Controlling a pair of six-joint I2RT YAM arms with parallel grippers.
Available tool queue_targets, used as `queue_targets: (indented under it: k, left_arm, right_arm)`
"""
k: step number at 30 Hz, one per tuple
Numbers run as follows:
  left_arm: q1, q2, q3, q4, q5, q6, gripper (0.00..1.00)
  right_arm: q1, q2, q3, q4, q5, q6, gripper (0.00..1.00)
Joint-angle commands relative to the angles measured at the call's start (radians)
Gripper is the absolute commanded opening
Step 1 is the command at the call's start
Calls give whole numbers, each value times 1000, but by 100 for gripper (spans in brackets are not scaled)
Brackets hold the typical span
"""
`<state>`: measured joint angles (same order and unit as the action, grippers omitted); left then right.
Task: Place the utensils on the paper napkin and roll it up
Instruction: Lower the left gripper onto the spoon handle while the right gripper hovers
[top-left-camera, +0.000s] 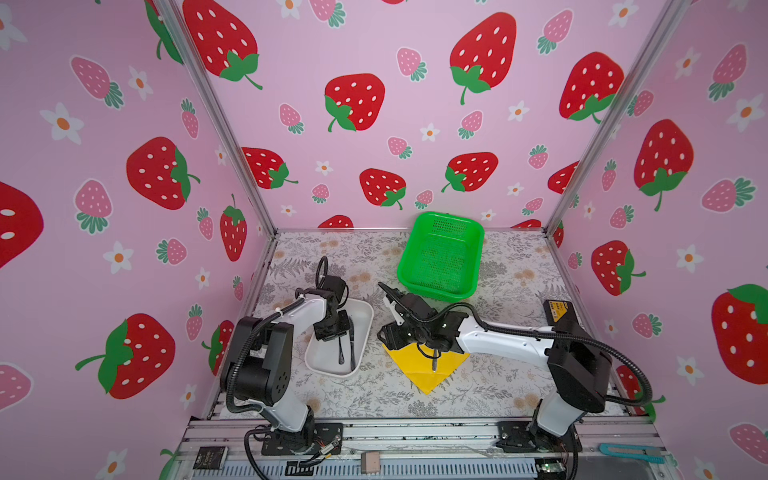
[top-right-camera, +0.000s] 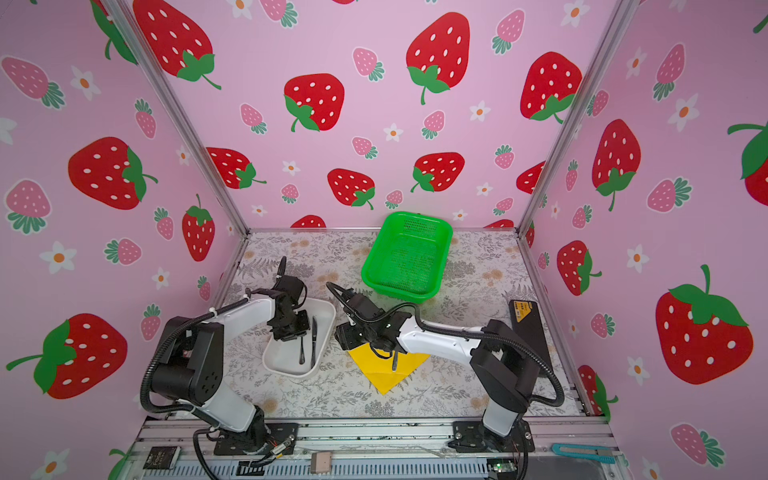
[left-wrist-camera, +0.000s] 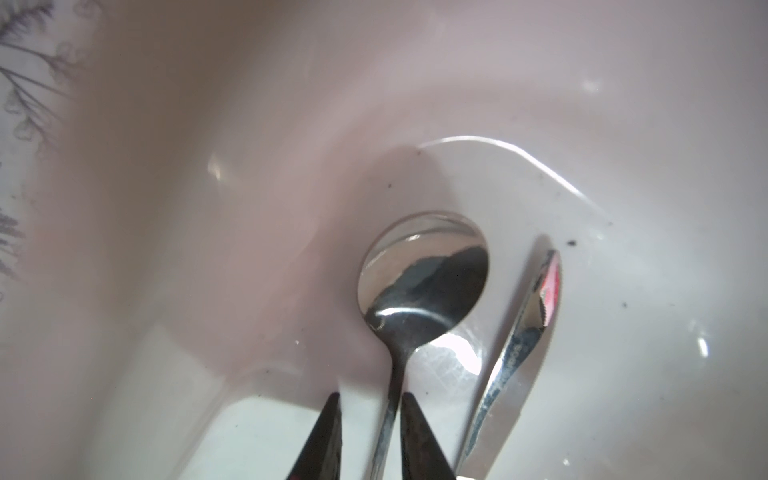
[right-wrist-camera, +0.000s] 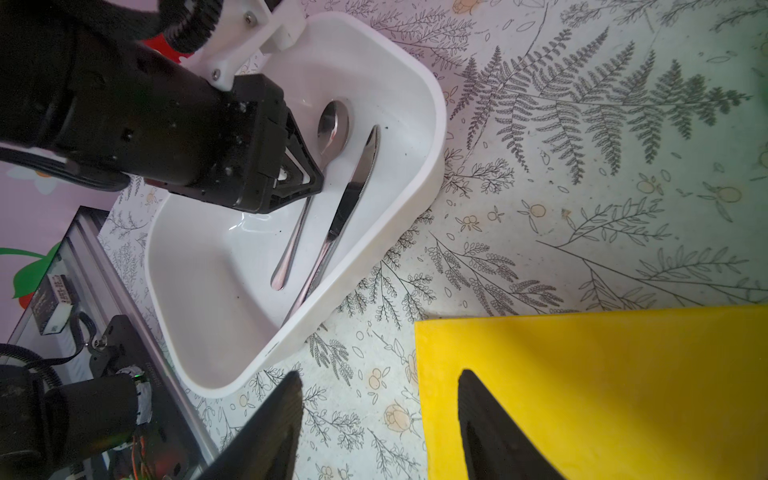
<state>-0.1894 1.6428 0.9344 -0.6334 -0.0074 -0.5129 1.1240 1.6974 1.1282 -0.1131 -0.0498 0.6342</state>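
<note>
My left jaws (left-wrist-camera: 370, 415) are down in the white tray (right-wrist-camera: 438, 137), tips set on either side of the spoon (left-wrist-camera: 422, 270) at its thin neck just behind the bowl. They are only slightly open: 1 tip touches the stem and a small gap shows on the other side, so I have no grip on it. The spoon lies flat on the tray floor. The knife (left-wrist-camera: 528, 332) lies beside it, not touching it, with its handle end against the tray wall on the side nearest the napkin (right-wrist-camera: 602, 374).

The yellow napkin lies flat on the counter (right-wrist-camera: 582, 208), just beside the tray but apart from it, with 1 corner pointing toward my bases. My right arm hides much of it in both top views. My right jaws (right-wrist-camera: 380, 419) hover low at its edge, spread wide and empty, 1 tip above the napkin and 1 above the bare counter.

A dark handle (top-left-camera: 434, 362) shows on the napkin under my right arm; I cannot tell which utensil it is.

The green basket (top-left-camera: 449, 224) sits at the far side of the counter.
</note>
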Motion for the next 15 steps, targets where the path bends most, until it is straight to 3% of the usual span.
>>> queue_targets:
  k: [1, 15]
  left_arm:
    - [1, 35, 16, -82, 32, 34, 27]
    - [1, 30, -28, -64, 68, 39, 28]
  right_arm:
    - [7, -51, -26, -1, 17, 23, 61]
    - [7, -172, -165, 127, 107, 78, 62]
